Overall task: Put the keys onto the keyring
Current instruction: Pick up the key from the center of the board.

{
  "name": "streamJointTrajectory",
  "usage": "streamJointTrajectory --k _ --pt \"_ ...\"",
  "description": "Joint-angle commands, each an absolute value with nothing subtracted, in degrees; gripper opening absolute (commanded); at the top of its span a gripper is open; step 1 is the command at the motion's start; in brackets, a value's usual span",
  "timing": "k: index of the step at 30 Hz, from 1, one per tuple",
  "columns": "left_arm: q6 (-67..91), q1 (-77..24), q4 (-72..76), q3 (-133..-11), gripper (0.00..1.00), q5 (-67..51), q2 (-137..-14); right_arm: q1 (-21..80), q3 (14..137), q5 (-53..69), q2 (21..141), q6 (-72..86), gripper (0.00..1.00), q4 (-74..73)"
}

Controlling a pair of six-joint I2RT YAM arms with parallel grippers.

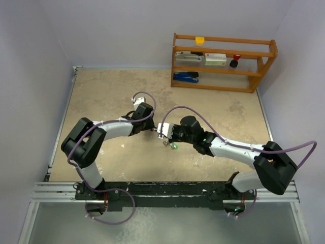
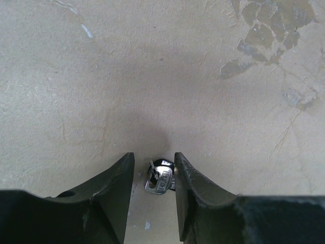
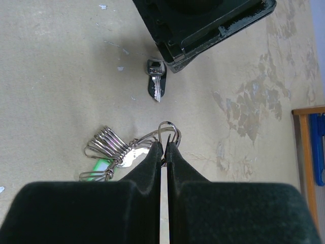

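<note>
On the beige table (image 1: 111, 96), with a wooden shelf (image 1: 223, 53) standing at its far right corner, the left arm (image 1: 111, 129) and the right arm (image 1: 233, 147) reach toward each other and almost meet near the middle.

At the end of the left arm, the left gripper (image 2: 153, 160) points down at the table surface. Its jaws stand partly apart, and between them lies one loose key (image 2: 158, 180), flat on the table. The right-side finger (image 2: 190, 183) is at the edge of this key, but whether it really touches I cannot tell; the other finger is clearly apart from it. Nothing is grasped.

Just beside it, the right gripper (image 3: 163, 145) is clenched tight. Its two fingertips pinch the thin silver keyring (image 3: 169, 131), which sticks out just past the tips. From the ring a bunch of metal clips spreads to the left in the right wrist view, and a green key head (image 3: 99, 165) shows below the bunch. In the same view the loose key is seen a little beyond the ring, apart from it, right at the tip of the left gripper.
</note>
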State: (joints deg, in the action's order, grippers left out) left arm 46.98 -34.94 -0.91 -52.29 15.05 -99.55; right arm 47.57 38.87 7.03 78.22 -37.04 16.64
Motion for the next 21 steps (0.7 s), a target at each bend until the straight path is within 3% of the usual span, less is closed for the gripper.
streamJointTrajectory --k 1,5,8,21 --pt "47.76 -35.66 1.44 -54.39 0.33 14.27 -100.0 47.75 38.63 6.68 76.42 -36.49 0.0 19.25" --pt "47.77 -35.84 1.9 -54.46 0.25 13.78 -100.82 47.76 38.62 6.68 76.29 -36.48 0.0 19.18" --pt "47.63 -35.85 2.36 -54.76 0.0 13.2 -101.56 47.8 38.61 6.68 76.24 -36.48 0.0 19.27" --pt "46.09 -35.77 0.65 -54.9 0.0 17.36 -94.48 47.77 38.28 6.42 75.87 -36.48 0.0 19.39"
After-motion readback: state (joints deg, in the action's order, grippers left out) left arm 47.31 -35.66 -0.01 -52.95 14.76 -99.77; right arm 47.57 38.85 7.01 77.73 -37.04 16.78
